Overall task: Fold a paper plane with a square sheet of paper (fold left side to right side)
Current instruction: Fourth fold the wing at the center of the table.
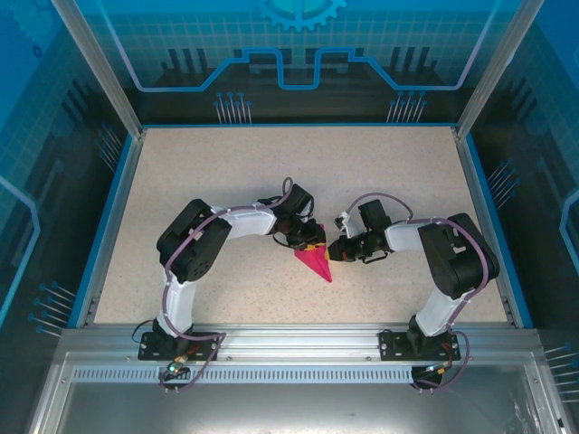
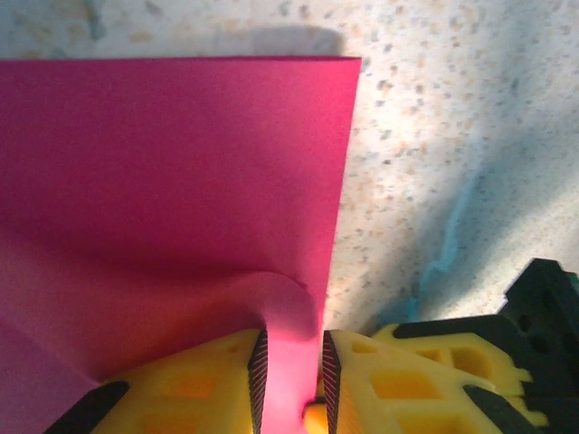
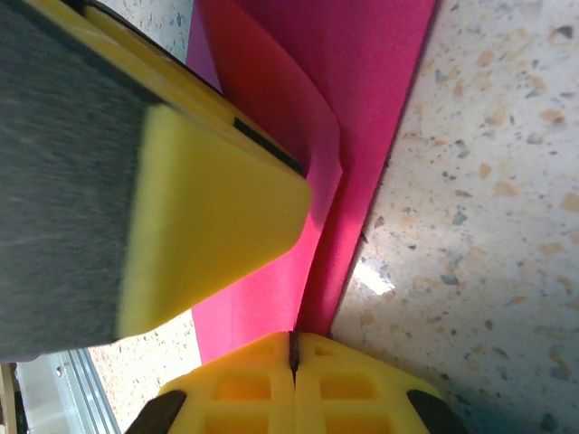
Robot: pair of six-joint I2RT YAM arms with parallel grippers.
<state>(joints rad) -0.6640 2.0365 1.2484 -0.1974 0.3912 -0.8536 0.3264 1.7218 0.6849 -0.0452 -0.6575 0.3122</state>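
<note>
Paper plane (image 1: 317, 262) | lay part-folded, pointed, at mid-table (image 1: 226, 181) between both arms | left gripper (image 2: 293, 348) pinched a raised flap | right gripper (image 3: 294, 342) clamped on the paper's edge | step: probably folding left side over right | next: carry flap across, align edges, press crease

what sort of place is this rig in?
Likely an enclosed robot test cell: aluminium frame posts, blue printed panels, speckled tabletop, left arm and right arm bolted to the near rail, holding pink paper.
</note>
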